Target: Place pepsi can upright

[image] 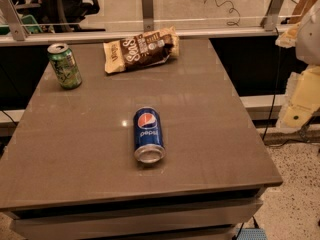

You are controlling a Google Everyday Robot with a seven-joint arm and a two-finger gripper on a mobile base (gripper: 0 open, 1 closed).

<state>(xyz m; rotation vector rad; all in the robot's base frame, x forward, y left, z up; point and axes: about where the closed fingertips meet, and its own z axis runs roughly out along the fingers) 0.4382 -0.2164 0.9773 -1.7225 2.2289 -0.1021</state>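
Note:
The pepsi can [148, 133] is dark blue with the round red-white-blue logo. It lies on its side near the middle of the grey table [210, 134], with its silver end toward the front edge. My arm hangs at the right edge of the view, off the table. Its cream-coloured gripper [299, 104] is beside the table's right side, well away from the can and holding nothing that I can see.
A green can [64, 65] stands upright at the table's back left. A brown and cream snack bag [141, 49] lies at the back middle. A glass partition with metal posts [147, 9] runs behind the table. Speckled floor lies to the right.

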